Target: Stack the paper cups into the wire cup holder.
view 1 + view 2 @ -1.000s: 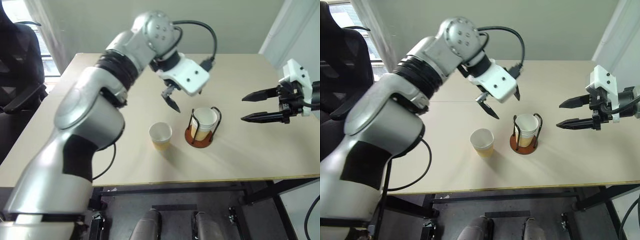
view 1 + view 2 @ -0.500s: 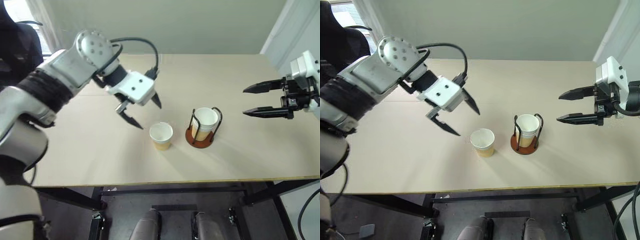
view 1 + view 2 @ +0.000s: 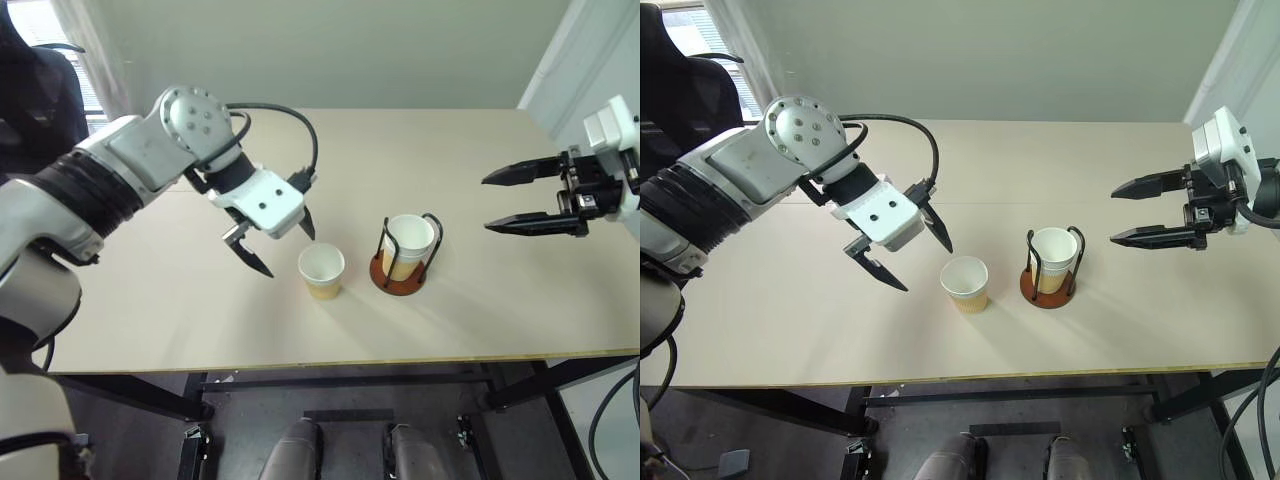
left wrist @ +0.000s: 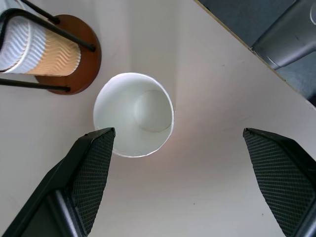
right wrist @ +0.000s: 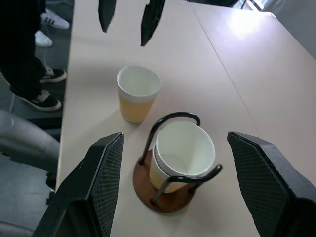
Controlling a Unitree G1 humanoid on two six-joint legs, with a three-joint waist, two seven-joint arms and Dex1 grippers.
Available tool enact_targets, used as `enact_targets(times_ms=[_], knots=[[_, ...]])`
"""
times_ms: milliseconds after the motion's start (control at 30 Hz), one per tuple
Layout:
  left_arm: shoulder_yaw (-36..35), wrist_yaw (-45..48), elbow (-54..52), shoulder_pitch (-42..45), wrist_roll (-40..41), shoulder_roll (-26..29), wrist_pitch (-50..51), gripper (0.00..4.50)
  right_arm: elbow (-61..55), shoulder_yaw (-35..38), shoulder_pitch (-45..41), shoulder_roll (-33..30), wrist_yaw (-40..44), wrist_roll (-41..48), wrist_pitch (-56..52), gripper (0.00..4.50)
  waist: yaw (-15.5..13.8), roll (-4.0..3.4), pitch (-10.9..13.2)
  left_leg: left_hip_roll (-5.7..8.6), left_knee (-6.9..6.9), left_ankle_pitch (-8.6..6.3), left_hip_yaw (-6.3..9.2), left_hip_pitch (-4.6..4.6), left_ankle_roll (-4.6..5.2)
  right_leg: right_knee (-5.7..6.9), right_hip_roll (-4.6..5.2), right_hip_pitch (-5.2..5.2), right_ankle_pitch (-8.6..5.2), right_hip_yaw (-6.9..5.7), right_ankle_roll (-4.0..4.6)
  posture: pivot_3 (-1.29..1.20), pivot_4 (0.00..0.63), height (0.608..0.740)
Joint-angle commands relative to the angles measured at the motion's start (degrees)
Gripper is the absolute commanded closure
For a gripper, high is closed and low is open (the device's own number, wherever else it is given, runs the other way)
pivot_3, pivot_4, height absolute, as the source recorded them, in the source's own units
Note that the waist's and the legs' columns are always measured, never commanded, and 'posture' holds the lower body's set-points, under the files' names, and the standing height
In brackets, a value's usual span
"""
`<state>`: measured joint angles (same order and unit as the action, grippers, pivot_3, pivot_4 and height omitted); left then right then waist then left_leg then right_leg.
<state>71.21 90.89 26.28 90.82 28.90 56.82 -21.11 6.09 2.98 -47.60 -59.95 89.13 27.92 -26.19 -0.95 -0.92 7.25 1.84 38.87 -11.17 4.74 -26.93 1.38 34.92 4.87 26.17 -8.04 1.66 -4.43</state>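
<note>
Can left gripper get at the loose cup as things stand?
Probably yes. The left gripper is open, beside and slightly above the loose paper cup, which stands upright on the table. Nothing lies between them; the wire cup holder sits on the cup's far side.

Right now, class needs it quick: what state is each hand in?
Left hand: open, holding nothing, beside the loose paper cup.
Right hand: open, holding nothing.

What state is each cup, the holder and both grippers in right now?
Loose paper cup: upright on table, empty, ungripped.
Cups in holder: nested, upright.
Wire cup holder: standing on table, loaded.
Left gripper: open beside loose cup, empty.
Right gripper: open, empty, off to the side.
</note>
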Motion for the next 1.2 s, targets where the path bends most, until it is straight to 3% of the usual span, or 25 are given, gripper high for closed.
enact_targets(times_ms=[33,433,800,1200], knots=[[0.78,1.61,2.87,0.12,-3.66,-0.85,-2.93,0.06,-1.20,2.64,0.11,0.03,0.53,1.98,1.00,1.12,0.03,0.00,0.00,-0.01,0.00,0.00,0.00,0.00,0.00,0.00,0.02,0.01,-0.01,0.01,0.00,0.00,0.150,0.740],[-0.98,1.61,8.91,-0.35,-10.28,-8.41,-8.52,0.06,-1.10,1.84,-0.52,-0.55,0.91,2.02,-0.40,1.12,-0.02,0.00,0.01,0.06,-0.05,-0.01,0.08,-0.04,0.00,-0.03,0.10,0.01,-0.02,-0.03,-0.01,0.00,0.150,0.740],[-2.48,1.61,10.24,-2.23,-14.63,-10.76,-11.71,0.06,-1.84,2.55,-0.06,-0.90,0.26,2.06,-0.92,1.12,-0.04,0.00,0.00,0.06,-0.08,-0.02,0.08,-0.04,0.00,-0.04,0.10,0.01,-0.04,-0.04,-0.02,0.00,0.150,0.740],[-9.08,1.61,13.06,-7.34,-22.18,-16.57,-15.11,0.06,-3.00,2.89,0.67,-0.86,-0.58,2.41,-1.02,1.12,-0.26,0.00,0.00,0.08,-0.09,-0.02,0.08,-0.04,0.00,-0.04,0.12,0.01,-0.04,-0.05,-0.02,0.00,0.150,0.740]])
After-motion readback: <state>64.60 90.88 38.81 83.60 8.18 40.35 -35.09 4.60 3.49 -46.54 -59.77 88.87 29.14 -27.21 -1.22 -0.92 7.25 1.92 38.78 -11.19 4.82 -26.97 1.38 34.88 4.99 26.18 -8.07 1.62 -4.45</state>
